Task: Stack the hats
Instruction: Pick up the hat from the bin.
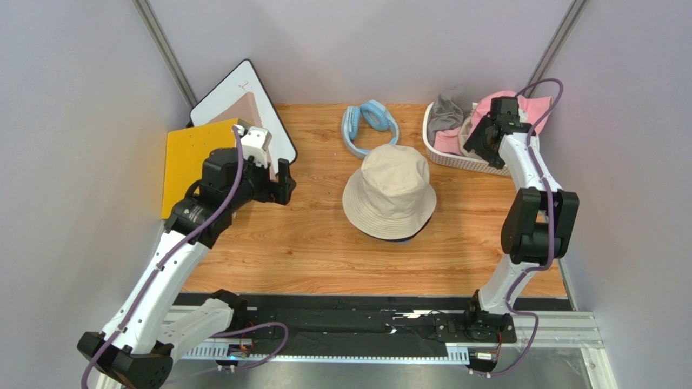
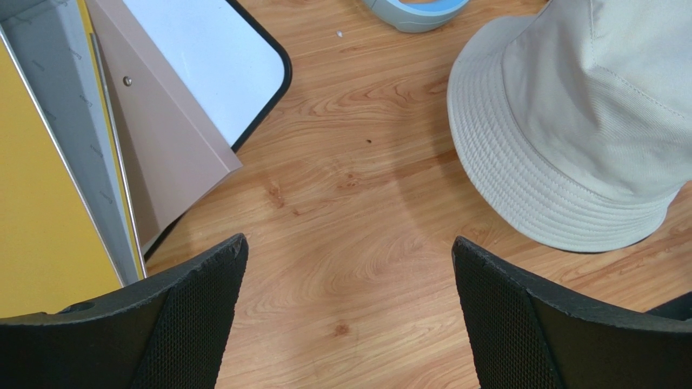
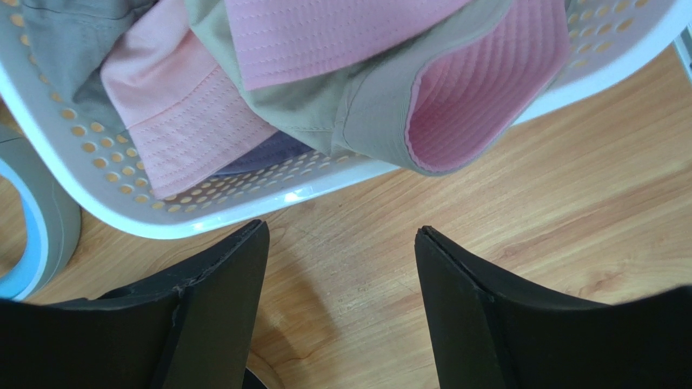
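Observation:
A beige hat [image 1: 390, 193] lies crown up in the middle of the table, with a dark hat's edge [image 1: 400, 238] showing under its near brim. At the back right, the white basket [image 1: 469, 165] holds a grey hat [image 1: 444, 113] and a pink hat [image 1: 534, 106]. My right gripper [image 1: 484, 143] hovers at the basket's near rim [image 3: 244, 203], open [image 3: 341, 235], with only bare wood between its fingers. The pink hat [image 3: 325, 40] droops its brim [image 3: 475, 101] over the rim, and the grey hat [image 3: 65, 36] lies to the left. Left of the beige hat [image 2: 585, 121], my left gripper [image 1: 282, 181] stands wide open [image 2: 349, 251] above bare wood.
A light blue padded ring [image 1: 371, 123] lies behind the beige hat and shows in the left wrist view [image 2: 414, 12] and the right wrist view [image 3: 32, 235]. A yellow board [image 1: 188, 158] and a white panel [image 1: 235, 93] lean at the back left. Grey walls close in both sides.

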### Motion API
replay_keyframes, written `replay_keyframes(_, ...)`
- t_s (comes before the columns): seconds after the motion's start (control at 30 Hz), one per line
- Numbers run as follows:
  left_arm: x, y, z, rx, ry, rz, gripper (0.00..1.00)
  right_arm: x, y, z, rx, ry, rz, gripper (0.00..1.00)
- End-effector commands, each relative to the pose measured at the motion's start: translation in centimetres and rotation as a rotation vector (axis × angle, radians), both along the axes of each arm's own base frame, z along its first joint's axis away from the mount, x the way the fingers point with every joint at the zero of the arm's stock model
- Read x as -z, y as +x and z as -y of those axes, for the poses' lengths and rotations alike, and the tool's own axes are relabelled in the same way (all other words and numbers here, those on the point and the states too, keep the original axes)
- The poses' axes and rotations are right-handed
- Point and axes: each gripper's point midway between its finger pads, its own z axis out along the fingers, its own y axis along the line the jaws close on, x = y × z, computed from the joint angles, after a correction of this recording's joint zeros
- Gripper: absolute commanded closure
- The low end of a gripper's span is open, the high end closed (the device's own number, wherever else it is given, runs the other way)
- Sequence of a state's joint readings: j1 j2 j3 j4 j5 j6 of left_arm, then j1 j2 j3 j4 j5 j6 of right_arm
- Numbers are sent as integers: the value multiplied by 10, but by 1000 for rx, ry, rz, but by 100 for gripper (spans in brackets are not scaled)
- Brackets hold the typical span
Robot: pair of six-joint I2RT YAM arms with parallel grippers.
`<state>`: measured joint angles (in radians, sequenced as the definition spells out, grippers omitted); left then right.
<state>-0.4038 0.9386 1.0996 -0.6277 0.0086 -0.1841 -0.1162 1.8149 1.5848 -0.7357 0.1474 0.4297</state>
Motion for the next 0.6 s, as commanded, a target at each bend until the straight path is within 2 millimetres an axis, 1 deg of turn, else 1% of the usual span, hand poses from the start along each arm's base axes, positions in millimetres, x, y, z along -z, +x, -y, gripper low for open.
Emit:
replay_keyframes(0.0,-3,-2,2,15,-14,8,1,-38,12,10,166,-50,189,28)
replay_keyframes(0.07,-2,-2,2,15,-13,6,1,-38,11,16,213,-67,191,28)
replay_keyframes(0.2,-5,-3,3,22,-24,14,1,-36,7,21,310,-62,217,29)
replay_keyframes(0.33,-5,-4,5,33,-31,12,1,-33,12,18,379,-69,257,30)
replay_keyframes(0.53,-8,-7,10,59,-55,16,1,-37,19,22,477,-92,290,31)
replay_keyframes(0.57,-9,-8,11,62,-58,20,1,-35,20,24,498,-119,289,31)
